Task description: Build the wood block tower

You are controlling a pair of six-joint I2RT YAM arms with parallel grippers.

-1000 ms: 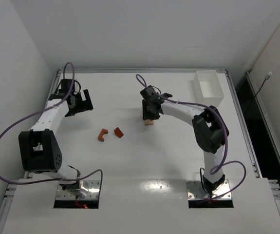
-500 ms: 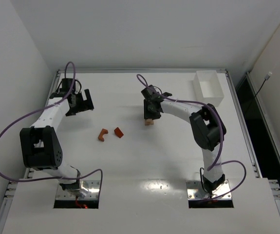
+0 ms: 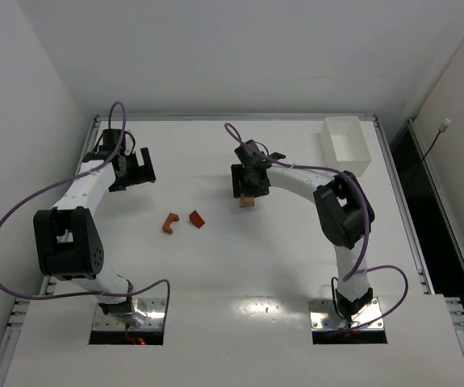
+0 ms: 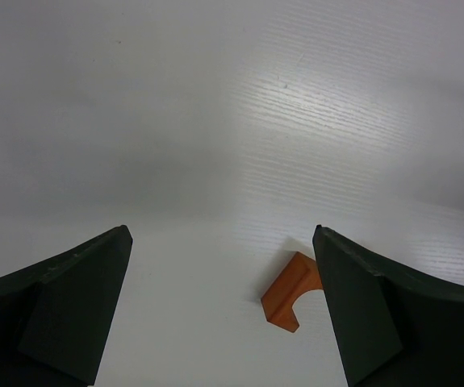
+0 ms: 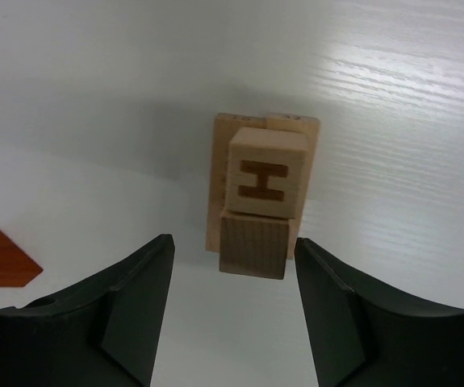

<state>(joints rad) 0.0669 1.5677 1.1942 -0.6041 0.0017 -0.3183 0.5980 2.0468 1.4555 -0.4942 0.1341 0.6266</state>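
Pale tan wooden cubes on a plank make your small wood block tower [image 5: 262,193], mid-table. Your right gripper [image 5: 232,246] stands open around it, not touching; your left gripper [image 4: 222,238] gapes wide. I judge the reddish-brown arch block [image 4: 292,292] and reddish-brown wedge block [image 5: 2,260] not yet stacked

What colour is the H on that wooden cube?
Reddish-brown on the pale wooden cube; right wrist view.

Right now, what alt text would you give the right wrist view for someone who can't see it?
A small stack of pale wood blocks, with a cube marked H on top, stands on the white table between the fingers of the open right gripper. A reddish-brown wedge lies at the left edge.
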